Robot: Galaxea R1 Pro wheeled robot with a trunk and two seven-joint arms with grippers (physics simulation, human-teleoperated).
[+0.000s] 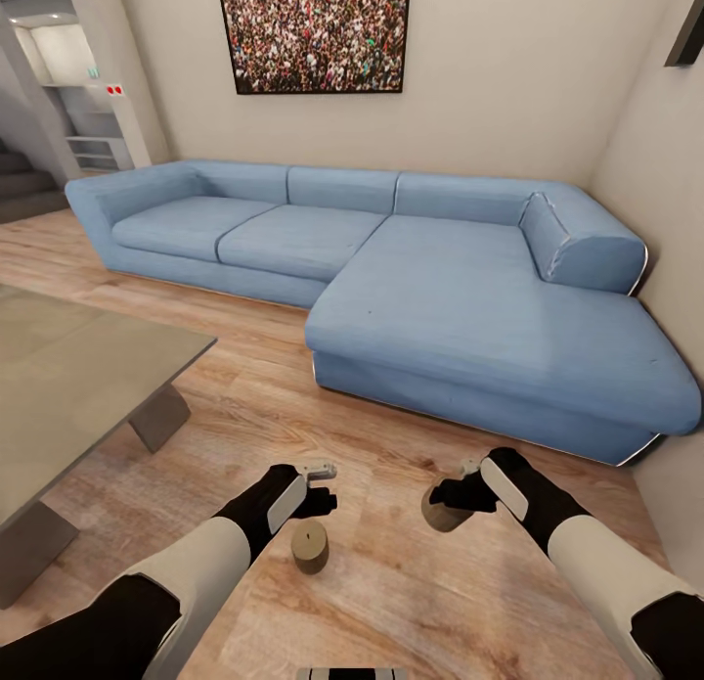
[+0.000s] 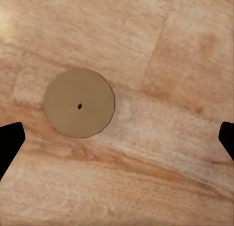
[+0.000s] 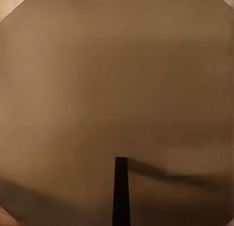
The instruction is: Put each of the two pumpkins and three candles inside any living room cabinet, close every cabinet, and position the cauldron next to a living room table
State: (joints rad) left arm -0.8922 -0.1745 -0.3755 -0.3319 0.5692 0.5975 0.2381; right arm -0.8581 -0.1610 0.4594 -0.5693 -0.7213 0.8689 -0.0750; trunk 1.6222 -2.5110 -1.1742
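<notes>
A tan candle [image 1: 311,547] with a small wick stands upright on the wooden floor just below my left gripper [image 1: 321,496]. From the left wrist its round top [image 2: 79,108] lies off to one side of the open gripper [image 2: 117,141], and both black fingertips [image 2: 9,143] stand wide apart. My right gripper [image 1: 454,497] is shut on a second candle [image 1: 436,516], held just above the floor. That candle's tan top [image 3: 117,89] sits very close to the right wrist camera. The grey-beige coffee table [image 1: 68,386] stands at the left.
A large blue sectional sofa [image 1: 440,298] spans the back and right, under a framed crowd picture [image 1: 313,32]. A beige wall closes the right side. Stairs [image 1: 24,186] and a doorway lie at the far left. Wooden floor runs between the table and the sofa.
</notes>
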